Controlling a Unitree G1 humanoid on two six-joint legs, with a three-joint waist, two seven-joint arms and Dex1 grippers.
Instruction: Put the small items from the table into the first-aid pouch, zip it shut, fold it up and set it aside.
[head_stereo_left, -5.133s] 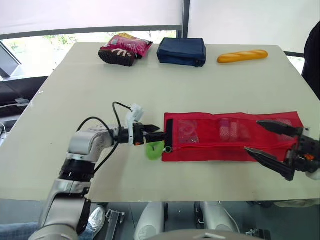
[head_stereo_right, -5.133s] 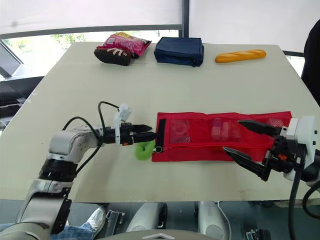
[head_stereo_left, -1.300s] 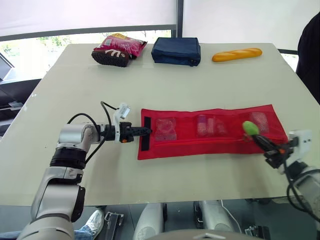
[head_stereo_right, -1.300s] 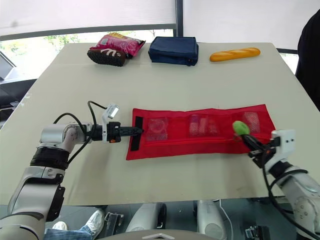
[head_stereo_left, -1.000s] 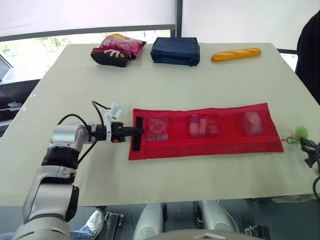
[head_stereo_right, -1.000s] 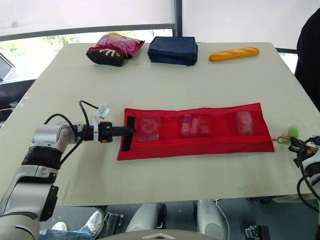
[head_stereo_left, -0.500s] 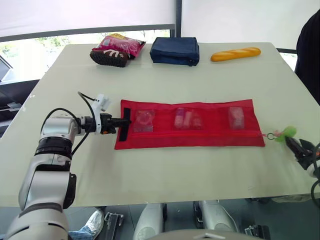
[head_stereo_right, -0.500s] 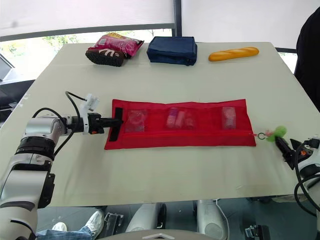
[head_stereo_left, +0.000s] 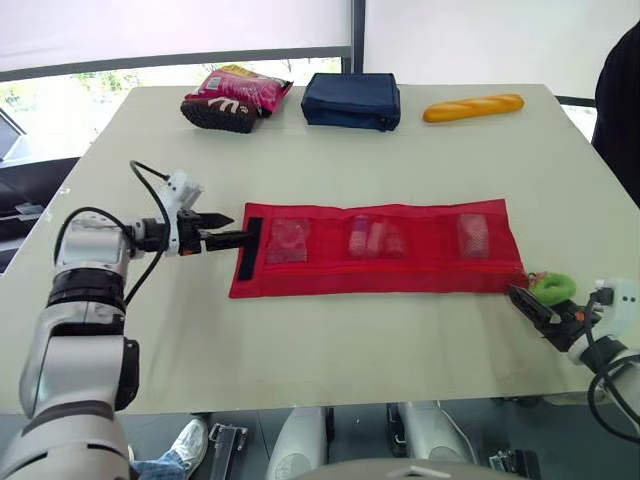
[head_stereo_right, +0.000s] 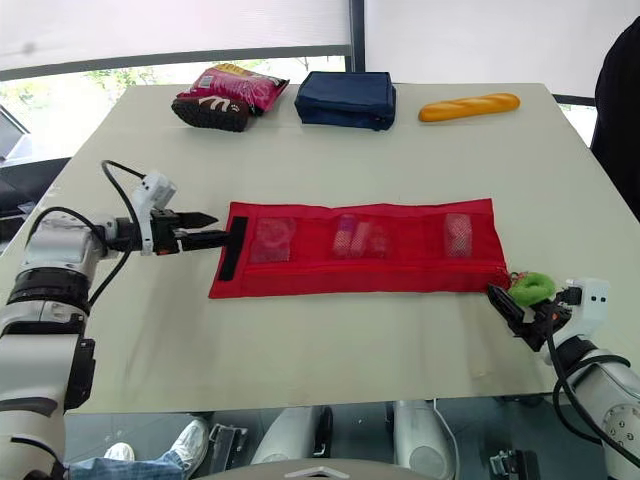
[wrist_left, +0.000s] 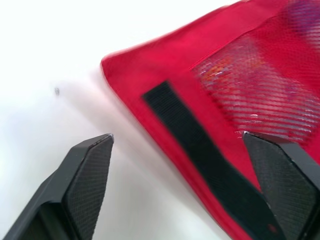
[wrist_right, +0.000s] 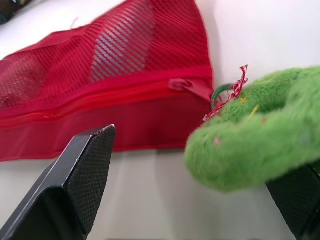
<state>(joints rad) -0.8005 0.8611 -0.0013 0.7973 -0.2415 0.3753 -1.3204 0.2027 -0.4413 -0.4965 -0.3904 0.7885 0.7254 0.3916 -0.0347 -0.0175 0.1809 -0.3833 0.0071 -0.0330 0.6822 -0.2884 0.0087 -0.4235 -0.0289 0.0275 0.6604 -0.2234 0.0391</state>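
Observation:
The red mesh first-aid pouch (head_stereo_left: 380, 268) lies flat and unfolded mid-table, with small items visible in its three pockets. Its zip slider (wrist_right: 186, 85) sits at the right end. A fuzzy green zipper pull (head_stereo_left: 551, 288) lies over one finger of my right gripper by the pouch's right front corner. My right gripper (head_stereo_left: 535, 303) is open, its fingers spread, with that pull (wrist_right: 250, 145) on top of one of them. My left gripper (head_stereo_left: 238, 228) is open too, just off the pouch's left end, with the black velcro strip (wrist_left: 200, 160) lying between and ahead of its fingers.
Along the table's far edge sit a pink snack bag (head_stereo_left: 238, 95), a navy pouch (head_stereo_left: 352, 100) and a bread roll (head_stereo_left: 472, 107). A person's dark sleeve (head_stereo_left: 622, 110) shows at the right edge. The right gripper is close to the table's front right edge.
The right gripper dragged the green pull rightward along the zip, then opened; the pull now lies slack by the pouch's corner. The left gripper opened off the pouch's left end.

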